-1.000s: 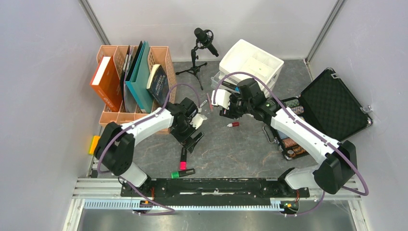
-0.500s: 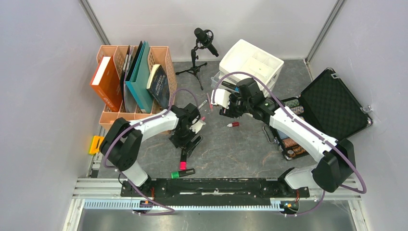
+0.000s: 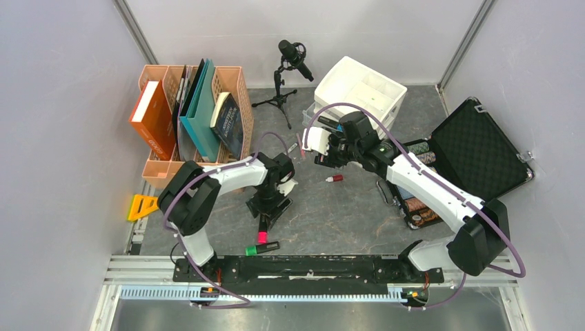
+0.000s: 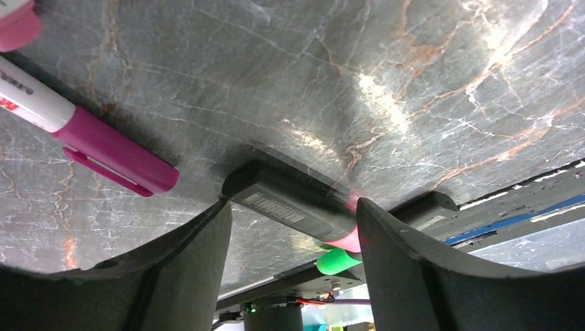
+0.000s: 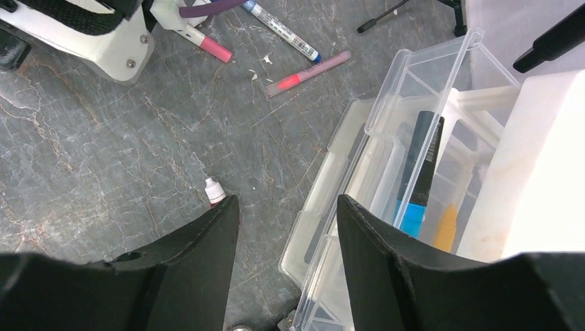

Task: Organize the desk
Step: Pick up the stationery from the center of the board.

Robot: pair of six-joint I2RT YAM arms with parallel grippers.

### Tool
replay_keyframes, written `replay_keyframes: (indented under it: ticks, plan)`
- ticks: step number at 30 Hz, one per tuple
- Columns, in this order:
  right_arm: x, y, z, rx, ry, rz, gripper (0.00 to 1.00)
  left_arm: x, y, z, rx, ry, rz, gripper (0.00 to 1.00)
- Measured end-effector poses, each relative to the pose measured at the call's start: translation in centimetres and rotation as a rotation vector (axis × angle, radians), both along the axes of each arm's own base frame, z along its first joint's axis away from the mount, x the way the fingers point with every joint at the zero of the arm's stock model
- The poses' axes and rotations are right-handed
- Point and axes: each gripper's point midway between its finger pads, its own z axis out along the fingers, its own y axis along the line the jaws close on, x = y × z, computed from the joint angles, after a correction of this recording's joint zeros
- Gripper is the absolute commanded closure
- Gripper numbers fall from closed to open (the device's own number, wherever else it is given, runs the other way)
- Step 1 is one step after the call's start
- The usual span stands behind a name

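Note:
On the dark grey veined desk [image 3: 331, 214], my left gripper [image 3: 270, 209] is open and low, its jaws standing either side of a black marker with a pink cap [image 4: 296, 203], which also shows in the top view [image 3: 263, 231]. A black marker with a green cap [image 3: 262, 248] lies just nearer the arm bases, and also shows in the left wrist view [image 4: 338, 261]. My right gripper [image 3: 324, 162] is open and empty above the desk beside a clear drawer tray [image 5: 386, 158]. A small red bottle with a white cap [image 5: 214, 191] lies by its left finger.
A magenta marker [image 4: 103, 148] lies left of the left gripper. Loose pens [image 5: 279, 27] lie further back. A white drawer unit [image 3: 359, 89], a microphone stand [image 3: 279, 89], orange file racks with books [image 3: 190, 117], an open black case [image 3: 476, 148] and an orange triangle [image 3: 141, 205] ring the desk.
My left arm has swung its elbow inward and its gripper has come down closer over the pink-capped marker. The right arm has barely moved.

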Motion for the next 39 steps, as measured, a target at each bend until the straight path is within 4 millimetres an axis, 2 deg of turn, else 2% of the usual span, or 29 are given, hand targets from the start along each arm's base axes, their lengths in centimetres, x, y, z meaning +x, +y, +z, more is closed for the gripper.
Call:
replay_keyframes:
  ticks: [11,16,19,26,35,39]
  plan:
    - [0.0,0.0,0.2,0.0,-0.008,0.008,0.4,0.3,0.3,-0.3,0.083,0.019,-0.013,0.46]
    - [0.0,0.0,0.4,0.0,-0.015,0.013,0.4,0.3,0.5,-0.5,0.169,0.015,-0.07,0.48]
    - [0.0,0.0,0.4,-0.001,-0.02,0.016,0.4,0.0,0.4,-0.5,0.189,0.02,-0.092,0.53]
    - [-0.1,-0.1,1.0,0.005,-0.034,0.019,0.4,-0.2,0.5,-0.4,0.193,0.026,-0.114,0.69]
    - [-0.1,-0.1,1.0,0.005,-0.035,0.018,0.41,0.2,0.2,-0.1,0.161,-0.001,-0.164,0.73]
    - [-0.1,-0.3,1.3,0.006,-0.04,0.009,0.41,0.8,-0.7,1.4,0.094,-0.062,-0.181,0.76]
